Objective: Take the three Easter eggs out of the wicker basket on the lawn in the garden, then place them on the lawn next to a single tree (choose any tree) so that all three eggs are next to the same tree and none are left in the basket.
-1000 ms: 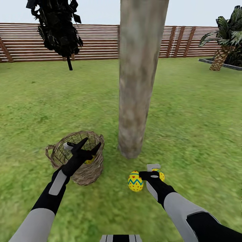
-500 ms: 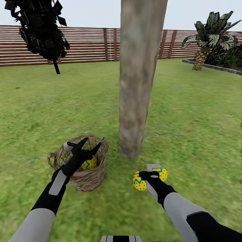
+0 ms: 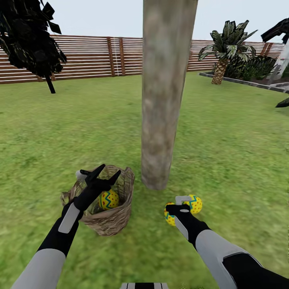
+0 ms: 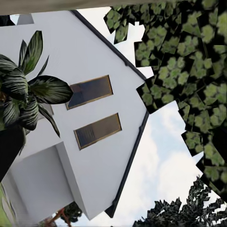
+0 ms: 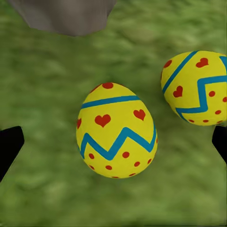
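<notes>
Two eggs (image 3: pixel 195 203) lie on the lawn (image 3: pixel 224 140) lower right by the tree (image 3: pixel 162 100); one egg (image 3: pixel 108 199) sits in the basket (image 3: pixel 114 218), lower left. Both tools are wide open and empty: left tool (image 3: pixel 103 171) above the basket, right tool (image 3: pixel 178 204) over the eggs. Lowered carelessly, it could knock them rolling away.

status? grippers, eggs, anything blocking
Left gripper open, empty, above the wicker basket. Right gripper open over two eggs on the lawn by the tree. Third egg in basket. Nothing blocking.
</notes>
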Motion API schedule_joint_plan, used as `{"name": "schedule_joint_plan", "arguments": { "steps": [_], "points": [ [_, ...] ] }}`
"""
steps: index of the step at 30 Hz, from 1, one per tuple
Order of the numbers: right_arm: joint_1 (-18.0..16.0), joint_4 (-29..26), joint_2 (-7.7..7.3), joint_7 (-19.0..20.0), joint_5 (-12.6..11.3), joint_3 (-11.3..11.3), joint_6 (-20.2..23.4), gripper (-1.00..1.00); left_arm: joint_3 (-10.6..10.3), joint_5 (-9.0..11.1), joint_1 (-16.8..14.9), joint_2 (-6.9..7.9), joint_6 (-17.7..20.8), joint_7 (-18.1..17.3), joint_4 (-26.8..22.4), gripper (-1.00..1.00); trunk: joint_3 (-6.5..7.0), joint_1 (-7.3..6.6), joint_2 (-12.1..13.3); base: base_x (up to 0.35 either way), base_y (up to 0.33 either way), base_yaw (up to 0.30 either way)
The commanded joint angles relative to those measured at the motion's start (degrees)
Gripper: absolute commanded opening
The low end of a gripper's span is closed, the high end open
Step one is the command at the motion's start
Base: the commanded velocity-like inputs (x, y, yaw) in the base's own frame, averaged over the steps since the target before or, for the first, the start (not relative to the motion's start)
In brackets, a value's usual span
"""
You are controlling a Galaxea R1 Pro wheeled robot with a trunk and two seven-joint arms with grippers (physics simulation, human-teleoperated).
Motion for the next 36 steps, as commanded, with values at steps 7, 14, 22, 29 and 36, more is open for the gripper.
{"name": "schedule_joint_plan", "arguments": {
  "steps": [7,14,22,29,36],
  "points": [
    [-0.03,-0.09,-0.02,-0.40,-0.59,0.48,0.31,1.00,-0.04,0.29,-0.01,0.03,0.43,-0.02,0.06,1.00,0.38,-0.01,-0.02,0.000,0.344,-0.229],
    [-0.03,-0.09,-0.03,-0.49,-0.59,0.49,0.31,1.00,-0.04,0.29,-0.01,-0.01,0.35,-0.02,0.06,1.00,0.79,-0.01,-0.02,0.000,0.279,-0.223],
    [-0.03,-0.15,-0.04,-0.66,-0.65,0.16,0.31,1.00,-0.04,0.29,-0.01,-0.06,0.34,-0.02,0.08,1.00,1.05,-0.04,0.00,0.000,0.012,-0.026],
    [-0.03,-7.82,-0.19,-0.67,-1.01,-0.08,3.92,1.00,-0.10,0.25,-0.01,-0.06,0.42,0.00,-0.28,1.00,2.60,-0.22,0.09,0.000,0.000,0.000],
    [-0.03,-17.11,-0.22,-0.67,-1.11,-0.12,17.91,1.00,-0.04,0.28,-0.01,-0.01,0.43,0.07,-0.32,1.00,4.15,-0.40,0.18,0.000,0.000,0.000]
  ]
}}
